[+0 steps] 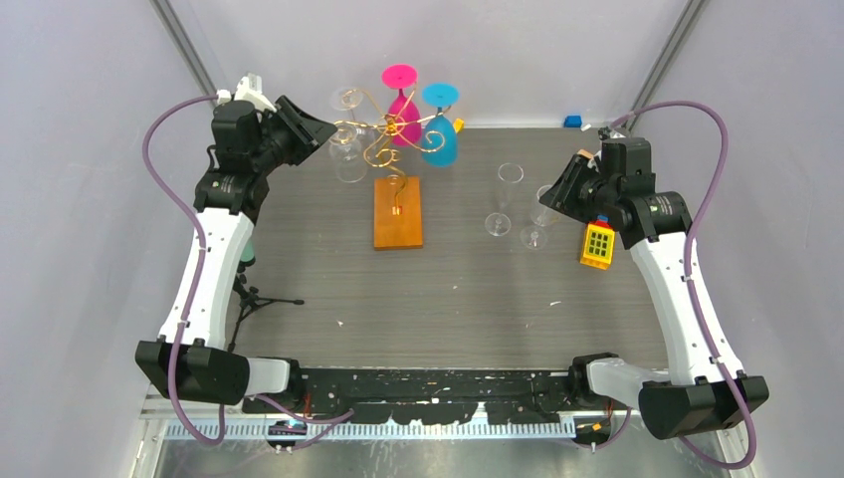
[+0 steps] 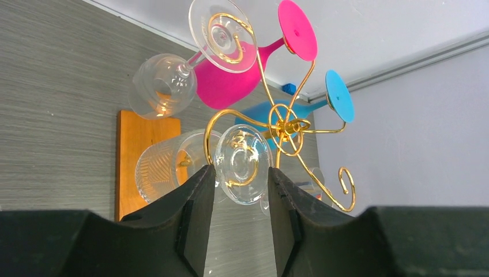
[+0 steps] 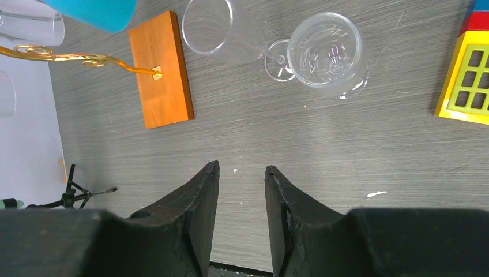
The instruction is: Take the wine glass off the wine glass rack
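The grey table (image 1: 478, 289) carries the rack (image 1: 398, 214) at its far middle, its orange base lying flat and the gold arms curling above it. From overhead, the clear glasses hung on the rack's left side are faint against the table and hard to separate.

The left gripper (image 2: 241, 173) is at that side. Its fingers stand partly apart, and the foot of the wine glass (image 2: 243, 156) fills the gap at their tips. The glass hangs on a spiral arm, stem hidden behind its foot. I cannot tell whether the pads touch it.

A second clear glass (image 2: 164, 86) hangs above it. The pink glass (image 2: 228, 81) shows well; the blue glass (image 2: 340, 95) shows well too, its bowl only slightly hidden behind the wire.

The right gripper (image 3: 241, 170) hovers over bare table, well right of the rack, fingers narrowly apart with nothing between them. Beyond it stand a round glass (image 3: 328, 52) and a flute (image 3: 222, 32), the flute cut by the frame's top. A yellow block (image 1: 597, 242) sits just right of them, cropped in the right wrist view. A small tripod (image 1: 254, 297) stands by the left arm.
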Action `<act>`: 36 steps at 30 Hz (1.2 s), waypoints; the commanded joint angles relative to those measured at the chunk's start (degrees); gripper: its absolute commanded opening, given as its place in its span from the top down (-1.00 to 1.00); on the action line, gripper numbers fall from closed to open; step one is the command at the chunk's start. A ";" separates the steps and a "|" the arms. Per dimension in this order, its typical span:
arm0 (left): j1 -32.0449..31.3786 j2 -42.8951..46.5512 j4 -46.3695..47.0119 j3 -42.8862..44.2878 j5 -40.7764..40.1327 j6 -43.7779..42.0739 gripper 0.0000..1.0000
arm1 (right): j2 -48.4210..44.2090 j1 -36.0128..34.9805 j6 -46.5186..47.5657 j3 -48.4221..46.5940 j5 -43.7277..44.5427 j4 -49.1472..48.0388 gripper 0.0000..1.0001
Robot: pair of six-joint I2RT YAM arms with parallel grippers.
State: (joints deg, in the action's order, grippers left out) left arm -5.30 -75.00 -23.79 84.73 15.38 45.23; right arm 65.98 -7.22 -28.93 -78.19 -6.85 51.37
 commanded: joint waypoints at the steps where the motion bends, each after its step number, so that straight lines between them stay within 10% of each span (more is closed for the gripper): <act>1: -0.14 -0.28 2.68 0.70 0.03 -0.91 0.19 | -1.35 0.19 -0.56 -0.29 -0.84 -2.16 0.19; 36: -0.17 -1.51 9.31 -2.90 6.52 15.95 0.29 | -1.79 0.19 -0.49 0.58 -0.79 -2.64 0.19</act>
State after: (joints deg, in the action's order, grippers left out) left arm -5.15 -77.25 -18.81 82.83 18.68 56.73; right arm 65.91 -7.22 -28.93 -77.62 -7.01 50.89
